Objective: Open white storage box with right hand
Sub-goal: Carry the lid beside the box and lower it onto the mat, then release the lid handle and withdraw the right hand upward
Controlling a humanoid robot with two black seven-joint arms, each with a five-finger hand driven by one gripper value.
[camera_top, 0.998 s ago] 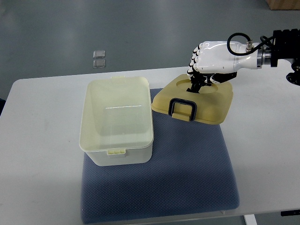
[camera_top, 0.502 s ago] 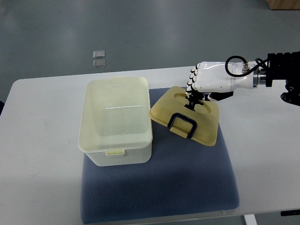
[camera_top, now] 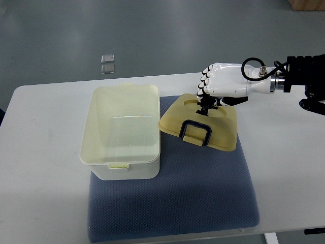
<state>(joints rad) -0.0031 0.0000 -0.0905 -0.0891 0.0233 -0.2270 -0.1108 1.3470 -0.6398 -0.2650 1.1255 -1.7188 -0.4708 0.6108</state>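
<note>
The white storage box (camera_top: pixel 121 132) stands open and lidless, well to the left of the right hand (camera_top: pixel 216 87), its smooth translucent plastic walls rounded at the corners. Its cream lid (camera_top: pixel 200 122) is held tilted just below the hand, a dark rectangular handle (camera_top: pixel 196 131) on top. The hand's fingers curl down onto the lid's far recess, gripping it. The box rests on a blue textured mat (camera_top: pixel 203 193) over the pale counter (camera_top: pixel 40 168).

bright, even overhead light; the picture is sharp throughout. soft shadows fall under the open white plastic storage box (camera_top: pixel 121 133), with a thin glare streak on its floor.
</note>
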